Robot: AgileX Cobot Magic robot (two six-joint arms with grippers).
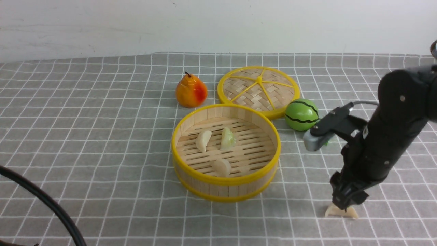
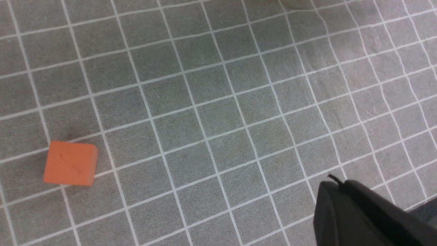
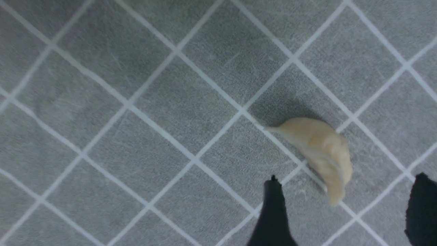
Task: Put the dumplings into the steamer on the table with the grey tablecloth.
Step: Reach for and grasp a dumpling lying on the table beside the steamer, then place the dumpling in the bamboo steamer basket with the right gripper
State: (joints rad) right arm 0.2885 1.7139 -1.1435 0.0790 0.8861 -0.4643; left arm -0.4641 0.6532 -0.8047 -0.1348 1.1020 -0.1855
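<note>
The steamer (image 1: 191, 175) stands mid-table on the grey tablecloth (image 1: 102, 136) that covers the table. Three dumplings lie on its slatted floor: two cream ones (image 1: 203, 140) (image 1: 222, 167) and a pale green one (image 1: 227, 138). Another cream dumpling (image 1: 341, 212) lies on the cloth to the front right. My right gripper (image 1: 346, 205) is low over it and open. In the right wrist view the dumpling (image 3: 321, 147) has one end between the spread fingers of the right gripper (image 3: 347, 182), touching neither. My left gripper (image 2: 336, 182) is shut and empty above bare cloth.
Behind the steamer are an orange-red pear (image 1: 191, 91), the flat woven lid (image 1: 258, 89) and a green striped ball (image 1: 301, 114). An orange block (image 2: 70, 164) lies on the cloth in the left wrist view. A black cable (image 1: 44, 201) crosses the front-left corner.
</note>
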